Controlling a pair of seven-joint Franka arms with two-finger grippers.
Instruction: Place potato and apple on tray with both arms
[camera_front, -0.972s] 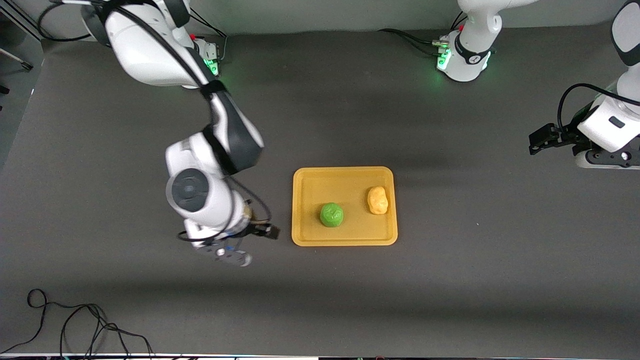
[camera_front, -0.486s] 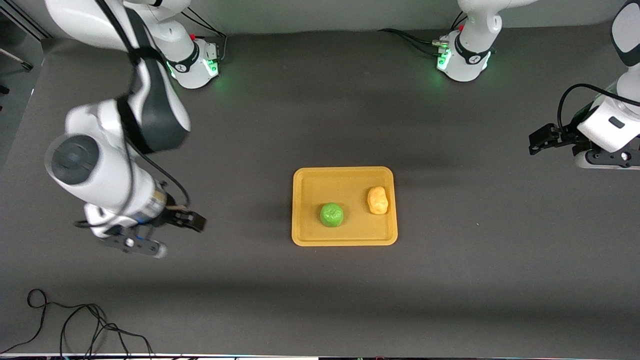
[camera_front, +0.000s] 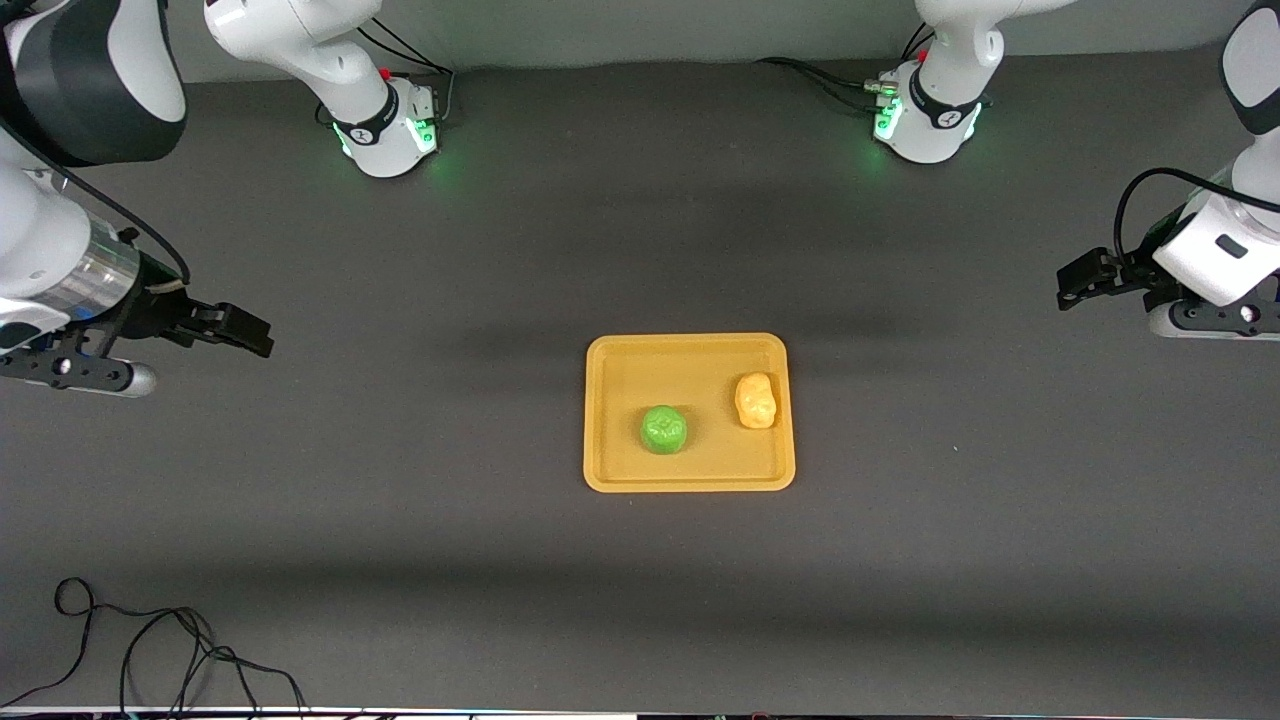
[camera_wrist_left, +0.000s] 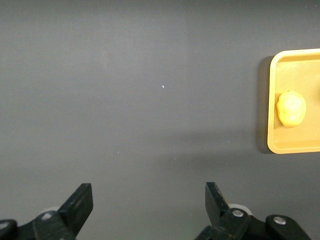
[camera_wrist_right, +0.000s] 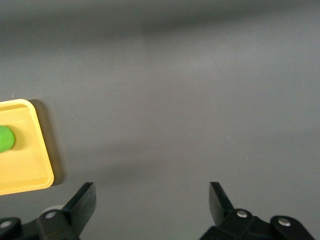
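Observation:
The orange-yellow tray (camera_front: 660, 370) lies in the middle of the table. The green apple (camera_front: 663, 429) and the yellow-orange potato (camera_front: 756, 400) both rest on it, apart, the potato toward the left arm's end. My right gripper (camera_front: 70, 368) hangs open and empty over bare table at the right arm's end, well away from the tray. My left gripper (camera_front: 1215, 318) hangs open and empty over the left arm's end. The right wrist view shows its gripper (camera_wrist_right: 151, 200), the tray's corner (camera_wrist_right: 25, 165) and the apple's edge (camera_wrist_right: 5, 138). The left wrist view shows its gripper (camera_wrist_left: 149, 200), the tray (camera_wrist_left: 295, 145) and the potato (camera_wrist_left: 291, 108).
The two arm bases (camera_front: 385, 130) (camera_front: 925, 120), lit green, stand along the table edge farthest from the front camera. A loose black cable (camera_front: 150, 650) lies near the front camera at the right arm's end. Dark mat surrounds the tray.
My right arm has swung from beside the tray out to its own end of the table, gripper empty. The left arm, apple and potato have not moved.

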